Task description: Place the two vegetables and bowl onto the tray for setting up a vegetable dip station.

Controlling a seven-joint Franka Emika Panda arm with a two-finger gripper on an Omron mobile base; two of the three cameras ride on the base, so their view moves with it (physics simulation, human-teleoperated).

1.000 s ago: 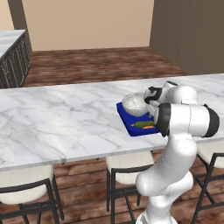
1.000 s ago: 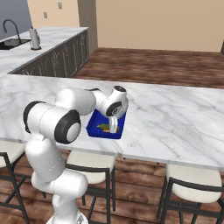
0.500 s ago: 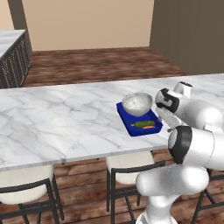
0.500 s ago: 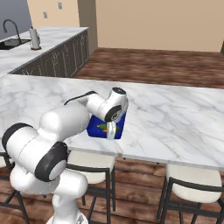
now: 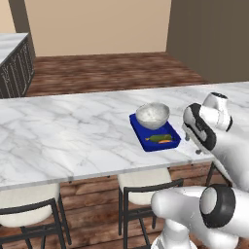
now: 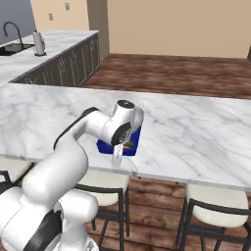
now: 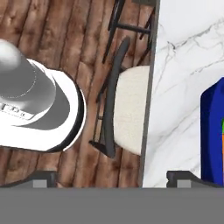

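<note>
- Hand view: the end effector (image 7: 111,177) looks straight down over the near edge of the worktop (image 7: 183,87), its two dark fingertips (image 7: 43,177) set wide apart with nothing between them, one over the wooden floor (image 7: 57,39) and the other over the marble.
- In the right base view the end effector (image 6: 117,156) hangs at that near edge, pointing down, just in front of the tray (image 6: 132,142) and not touching it.
- In the left base view the end effector (image 5: 193,144) sits just beside the tray (image 5: 146,138), on the side toward the robot, with open marble between them.
- The tray is deep blue with a low rim; in the hand view only its corner (image 7: 212,135) shows, close beside one fingertip, with slivers of green and orange at the picture's edge.
- On the tray's end nearest the end effector lie the two vegetables side by side: the dark green piece (image 5: 159,137) and, touching or nearly touching it, the orange piece (image 5: 166,141).
- Beyond them, on the tray's farther end, stands the grey speckled bowl (image 5: 152,115), upright, its rim reaching out to the tray's edges.
- Under the worktop edge, just below the end effector, is a stool (image 7: 127,109) with a pale cushion and dark frame.
- More stools (image 6: 215,213) stand along the worktop's near side, farther from the end effector.
- Well beyond, across the wooden floor, a second counter carries a sink (image 6: 12,46) with a tap.
</note>
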